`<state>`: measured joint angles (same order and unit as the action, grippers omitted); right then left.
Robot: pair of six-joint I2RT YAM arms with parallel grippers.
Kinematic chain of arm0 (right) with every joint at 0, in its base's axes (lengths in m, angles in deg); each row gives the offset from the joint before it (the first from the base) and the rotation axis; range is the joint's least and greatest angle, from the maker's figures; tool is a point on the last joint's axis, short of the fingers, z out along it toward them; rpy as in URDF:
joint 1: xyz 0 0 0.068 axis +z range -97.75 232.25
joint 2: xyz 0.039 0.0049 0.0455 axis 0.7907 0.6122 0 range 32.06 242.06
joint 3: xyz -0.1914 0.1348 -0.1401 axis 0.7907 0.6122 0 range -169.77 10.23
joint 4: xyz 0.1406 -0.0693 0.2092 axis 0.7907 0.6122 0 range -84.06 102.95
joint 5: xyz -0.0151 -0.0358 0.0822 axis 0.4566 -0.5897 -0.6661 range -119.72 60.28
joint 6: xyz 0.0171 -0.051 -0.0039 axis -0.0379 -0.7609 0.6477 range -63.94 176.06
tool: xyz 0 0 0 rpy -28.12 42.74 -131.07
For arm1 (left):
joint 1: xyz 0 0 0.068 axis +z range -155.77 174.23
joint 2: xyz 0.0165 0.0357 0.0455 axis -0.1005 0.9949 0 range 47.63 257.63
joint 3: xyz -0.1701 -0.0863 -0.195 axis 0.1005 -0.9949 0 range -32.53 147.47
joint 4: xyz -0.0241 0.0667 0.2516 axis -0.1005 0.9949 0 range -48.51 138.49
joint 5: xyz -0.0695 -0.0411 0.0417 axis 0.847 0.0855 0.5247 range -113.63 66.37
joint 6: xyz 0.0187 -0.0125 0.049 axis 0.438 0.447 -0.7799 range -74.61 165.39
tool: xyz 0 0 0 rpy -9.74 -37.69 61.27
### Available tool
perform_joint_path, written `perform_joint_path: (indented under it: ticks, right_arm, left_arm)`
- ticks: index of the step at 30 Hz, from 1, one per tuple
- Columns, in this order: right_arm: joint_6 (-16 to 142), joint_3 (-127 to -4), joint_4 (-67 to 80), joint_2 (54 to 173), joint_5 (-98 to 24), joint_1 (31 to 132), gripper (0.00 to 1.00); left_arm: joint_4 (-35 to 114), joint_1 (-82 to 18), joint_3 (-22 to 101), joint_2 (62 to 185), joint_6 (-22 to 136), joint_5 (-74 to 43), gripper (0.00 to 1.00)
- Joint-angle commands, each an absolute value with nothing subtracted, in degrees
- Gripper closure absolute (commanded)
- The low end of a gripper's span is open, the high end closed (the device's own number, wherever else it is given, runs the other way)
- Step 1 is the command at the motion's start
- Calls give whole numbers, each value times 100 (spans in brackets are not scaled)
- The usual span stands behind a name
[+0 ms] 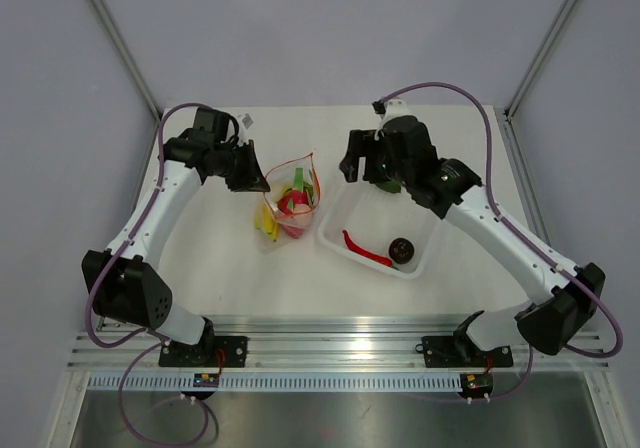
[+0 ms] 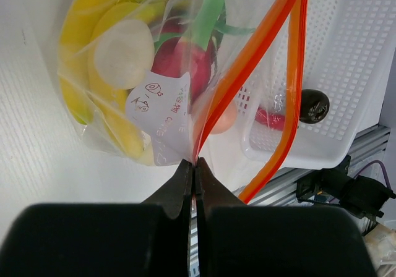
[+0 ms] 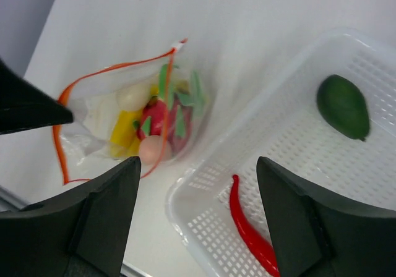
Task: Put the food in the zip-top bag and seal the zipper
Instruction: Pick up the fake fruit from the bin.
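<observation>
The clear zip-top bag (image 1: pixel 288 206) lies mid-table with its mouth open and its orange-red zipper (image 2: pixel 263 39) parted. Inside are a yellow banana (image 2: pixel 79 73), a whitish piece (image 2: pixel 122 55), a pink-red dragon fruit (image 2: pixel 185 63) and a pale peach ball (image 3: pixel 153 148). My left gripper (image 2: pixel 195 164) is shut on the bag's zipper edge at one end. My right gripper (image 3: pixel 198 173) is open and empty, above the far-left edge of the white tray (image 3: pixel 291 135). The tray holds the red chilli (image 3: pixel 250 230), the green avocado (image 3: pixel 343 106) and a dark round fruit (image 1: pixel 401 249).
The perforated white tray (image 1: pixel 345 220) sits right of the bag, almost touching it. The left arm's dark finger (image 3: pixel 31 107) shows at the bag's far corner in the right wrist view. The aluminium rail (image 1: pixel 340 348) runs along the table's near edge.
</observation>
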<state>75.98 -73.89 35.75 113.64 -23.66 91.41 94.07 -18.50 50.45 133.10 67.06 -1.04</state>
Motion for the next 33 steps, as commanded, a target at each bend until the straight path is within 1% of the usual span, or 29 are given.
perform_joint_path:
  ticks: [1, 5, 11, 18, 24, 27, 29, 30, 31, 32, 33]
  right_arm:
    - [7557, -6783, 3968, 11161, -1690, 8803, 17]
    - [7628, -5950, 4294, 11081, -1470, 8679, 17]
    - [7558, -5254, 4506, 11336, -1223, 8679, 16]
    - [7417, -5025, 4427, 11915, -978, 8679, 15]
    - [7452, -4708, 4102, 12364, -1241, 8670, 19]
    - [7487, -4638, 4049, 12382, -1346, 8679, 20]
    - [7478, -4620, 4048, 12373, -1364, 8670, 26]
    - [7478, -4629, 4075, 12347, -1338, 8679, 32]
    - [7461, -4637, 4075, 12321, -1312, 8670, 42]
    - [7443, -4698, 4101, 12277, -1285, 8670, 49]
    - [7426, -4742, 4171, 12181, -1259, 8679, 54]
  left_arm:
    - [9133, -1869, 4992, 13104, 6762, 116, 100]
    - [9115, -1869, 4930, 13095, 6727, 142, 100]
    - [9036, -1877, 4834, 13113, 6727, 195, 100]
    - [9053, -1886, 4746, 13078, 6692, 142, 100]
    - [9106, -1886, 4763, 13042, 6666, 54, 100]
    - [9115, -1886, 4772, 13033, 6657, 46, 100]
    - [9115, -1895, 4754, 13033, 6666, 54, 100]
    - [9089, -1895, 4745, 13033, 6683, 63, 100]
    - [9080, -1895, 4745, 13033, 6692, 72, 100]
    - [9080, -1904, 4737, 13033, 6692, 63, 100]
    - [9071, -1904, 4728, 13033, 6692, 72, 100]
